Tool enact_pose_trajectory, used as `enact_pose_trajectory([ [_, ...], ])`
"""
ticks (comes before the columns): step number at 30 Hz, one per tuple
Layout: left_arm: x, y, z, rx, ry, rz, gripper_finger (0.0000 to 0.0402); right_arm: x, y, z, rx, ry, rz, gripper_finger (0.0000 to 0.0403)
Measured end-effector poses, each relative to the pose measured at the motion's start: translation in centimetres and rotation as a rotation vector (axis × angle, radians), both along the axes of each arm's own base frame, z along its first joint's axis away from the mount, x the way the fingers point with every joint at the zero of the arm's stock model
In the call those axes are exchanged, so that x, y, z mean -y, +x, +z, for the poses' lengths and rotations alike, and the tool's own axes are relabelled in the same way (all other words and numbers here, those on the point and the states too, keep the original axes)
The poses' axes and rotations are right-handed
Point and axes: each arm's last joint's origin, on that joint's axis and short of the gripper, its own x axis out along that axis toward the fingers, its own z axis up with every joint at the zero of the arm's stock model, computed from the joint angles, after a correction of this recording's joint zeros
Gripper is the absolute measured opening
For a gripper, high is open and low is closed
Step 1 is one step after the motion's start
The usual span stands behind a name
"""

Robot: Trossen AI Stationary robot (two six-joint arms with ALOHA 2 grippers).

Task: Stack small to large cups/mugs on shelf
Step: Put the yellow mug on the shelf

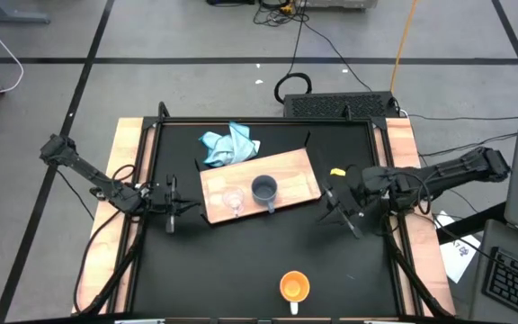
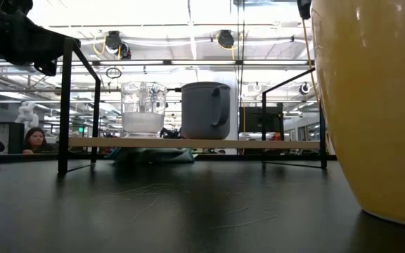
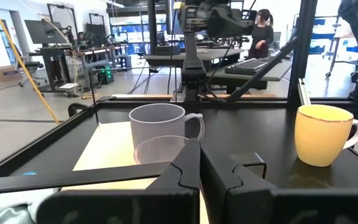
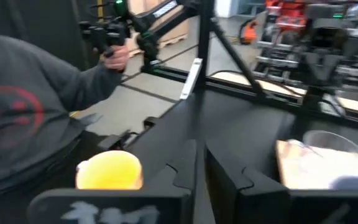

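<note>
Two cups [image 1: 250, 193] sit between both end effectors.

Both arms are stretched in low from the sides. The left arm comes in from nine o'clock, elbow out past the edge, forearm angled slightly down toward the middle, ending in the left tool [image 1: 171, 208], whose two dark fingers [image 3: 185, 177] lie pressed together. The right arm reaches in from three o'clock, bent near its wrist, and the right tool [image 1: 342, 214] points toward seven o'clock, its fingers [image 4: 188, 168] also closed, holding nothing.
</note>
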Motion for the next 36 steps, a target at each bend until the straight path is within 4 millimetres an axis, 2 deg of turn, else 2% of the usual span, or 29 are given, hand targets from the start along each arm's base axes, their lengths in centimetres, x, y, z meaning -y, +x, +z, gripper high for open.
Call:
enact_pose_trajectory([
  [13, 0.0, 0.0, 0.0, 0.001, -0.012, 0.001, 0.0002, -3.9, 3.3, 0.9, -0.051, -0.029, 0.138, 0.0120],
  [17, 0.0, 0.0, 0.0, 0.001, -0.010, 0.001, 0.0007, -4.8, 4.5, 1.7, -0.052, -0.027, 0.094, 0.0140],
  [25, 0.0, 0.0, 0.0, 0.001, -0.008, 0.001, 0.0004, -5.7, 5.6, 3.8, -0.043, 0.011, 0.092, 0.0153],
  [31, 0.0, 0.0, 0.0, 0.001, -0.012, 0.001, 0.0008, -5.5, 5.6, 4.4, -0.080, 0.026, 0.082, 0.0153],
  [36, 0.0, 0.0, 0.0, 0.001, -0.009, 0.002, 0.0005, -6.0, 6.5, 4.5, -0.122, 0.054, 0.074, 0.0153],
])
